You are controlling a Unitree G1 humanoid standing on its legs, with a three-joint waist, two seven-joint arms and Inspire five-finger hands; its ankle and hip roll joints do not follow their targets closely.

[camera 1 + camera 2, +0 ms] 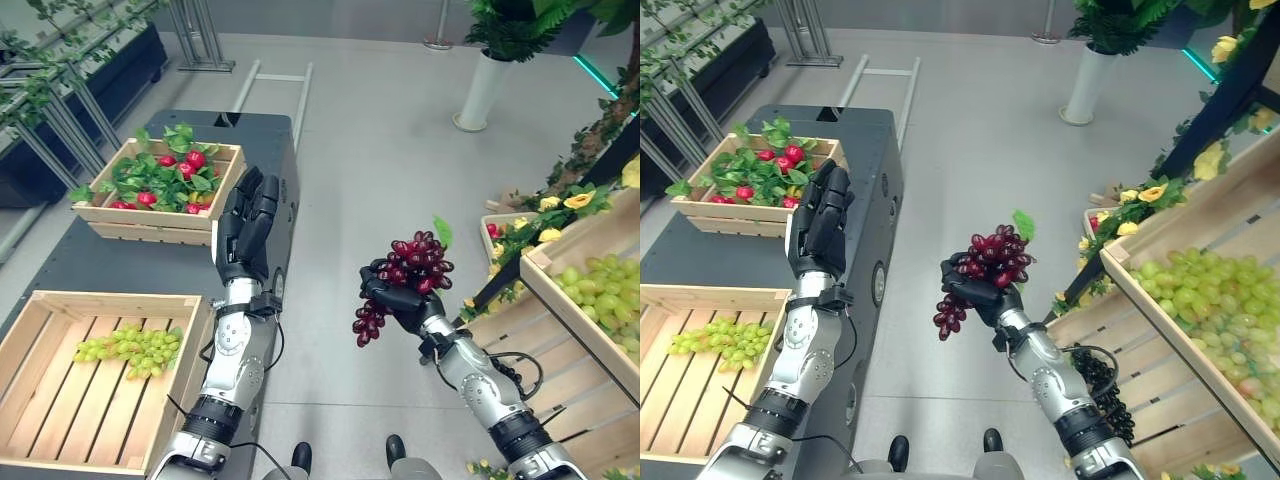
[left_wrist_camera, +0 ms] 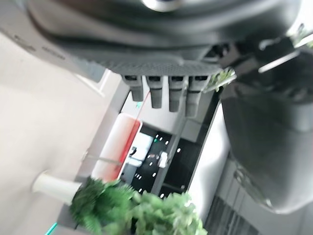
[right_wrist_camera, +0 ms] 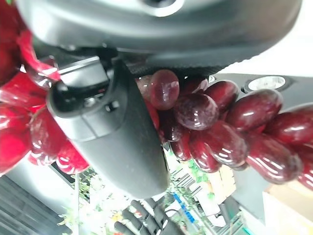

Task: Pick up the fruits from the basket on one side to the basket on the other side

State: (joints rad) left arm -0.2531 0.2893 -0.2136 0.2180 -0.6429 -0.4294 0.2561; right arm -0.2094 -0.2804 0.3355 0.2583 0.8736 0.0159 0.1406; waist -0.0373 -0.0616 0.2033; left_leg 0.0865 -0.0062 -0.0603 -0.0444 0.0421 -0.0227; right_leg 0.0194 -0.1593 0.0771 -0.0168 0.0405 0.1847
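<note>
One red grape bunch clamped in the curled right hand, left hand straight-fingered, empty.

A dark surface takes up the left side of the frame. On it stand two wooden crates: one at lower left holding green grapes, another at upper left with red fruit among leaves.

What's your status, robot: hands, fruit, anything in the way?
Right hand shut on red grapes, mid-air. Left hand open, raised. Nothing blocking the left crate.
</note>
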